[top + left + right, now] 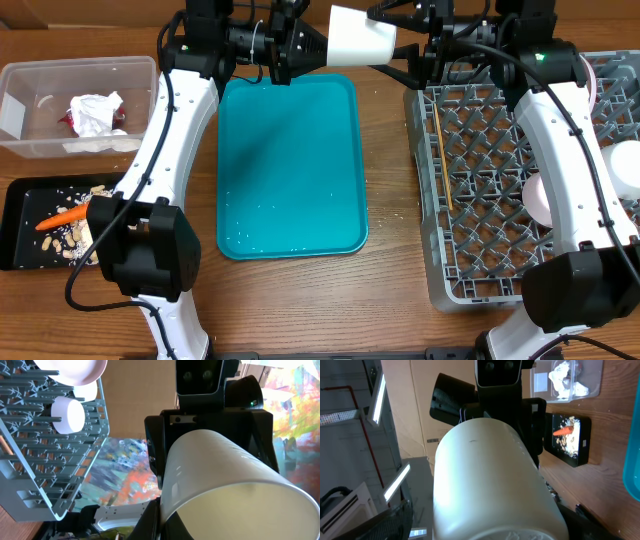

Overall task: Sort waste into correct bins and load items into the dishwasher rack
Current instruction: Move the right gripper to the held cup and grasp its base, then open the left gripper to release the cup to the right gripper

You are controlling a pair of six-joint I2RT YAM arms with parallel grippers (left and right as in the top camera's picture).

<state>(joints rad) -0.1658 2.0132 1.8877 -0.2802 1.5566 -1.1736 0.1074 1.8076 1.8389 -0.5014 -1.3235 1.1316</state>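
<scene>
1. The cup [362, 38] hangs on its side in the air above the far end of the teal tray [290, 130]. It sits between the two grippers, mouth toward the left arm and closed end toward the right.
2. The left gripper [318, 47] is clamped on the cup's rim and carries it.
3. The right gripper [397, 40] has its jaws spread wide, one finger on each side of the cup's closed end. We cannot tell whether they press on the wall or only straddle it.
4. From the left wrist we look into the cup's mouth, with the right gripper's body behind it. From the right wrist the cup's wall and base fill the view, with the left gripper behind.
5. The rack [432, 270] stands just right of the teal tray. A chopstick [443, 160] lies along its left side, and white dishes [628, 165] sit among the pegs, partly hidden by the right arm.
6. The tub [25, 145] at far left holds napkins [95, 112] and a wrapper [67, 119].
7. The black tray [18, 250], in front of the tub, holds the carrot [65, 216], peanut scraps [75, 246] and crumbs [60, 188].
8. The teal tray is empty.
</scene>
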